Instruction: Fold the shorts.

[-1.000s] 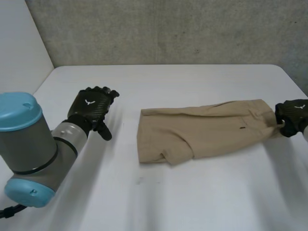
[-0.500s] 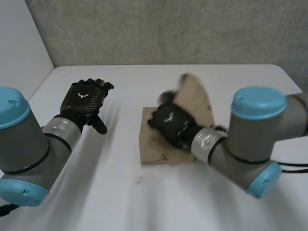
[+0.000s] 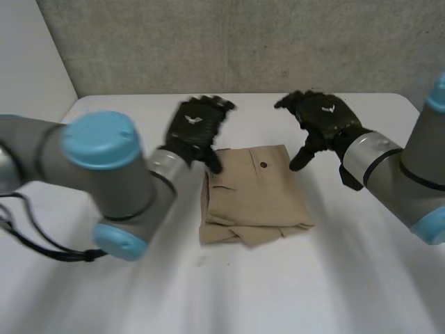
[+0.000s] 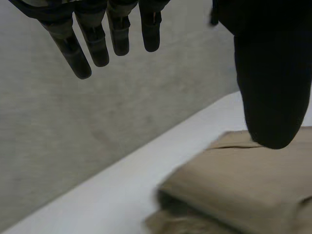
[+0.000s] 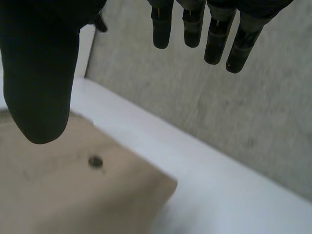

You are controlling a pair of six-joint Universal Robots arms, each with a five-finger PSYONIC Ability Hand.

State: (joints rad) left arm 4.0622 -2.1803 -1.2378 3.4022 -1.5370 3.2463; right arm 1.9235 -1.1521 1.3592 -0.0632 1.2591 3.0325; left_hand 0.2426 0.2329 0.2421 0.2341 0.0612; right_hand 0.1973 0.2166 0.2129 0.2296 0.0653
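While both arms reach in over the table (image 3: 327, 292), the shorts (image 3: 254, 198) lie folded into a compact tan block about the table's middle, with a small dark button (image 3: 263, 165) showing on the top layer close to the block's far edge. At the near edge the lower layers poke out unevenly from under the top one.

The left hand (image 3: 197, 125) hangs at the far left corner of the shorts, thumb pointing down over that corner. Whether the tip actually touches the cloth can't be told. In its wrist view the fingers (image 4: 118, 36) are straight and spread well away from the thumb, with nothing between them, so this hand is wide open and holds nothing.

Over on the other side, the right hand (image 3: 325, 115) hovers by the far right corner, its thumb tip just beside the cloth. Its wrist view tells the same story: fingers (image 5: 194, 29) straight, thumb held apart above the shorts near the button, nothing in its grasp.

Behind both hands the table's far edge meets a grey wall (image 3: 243, 42).
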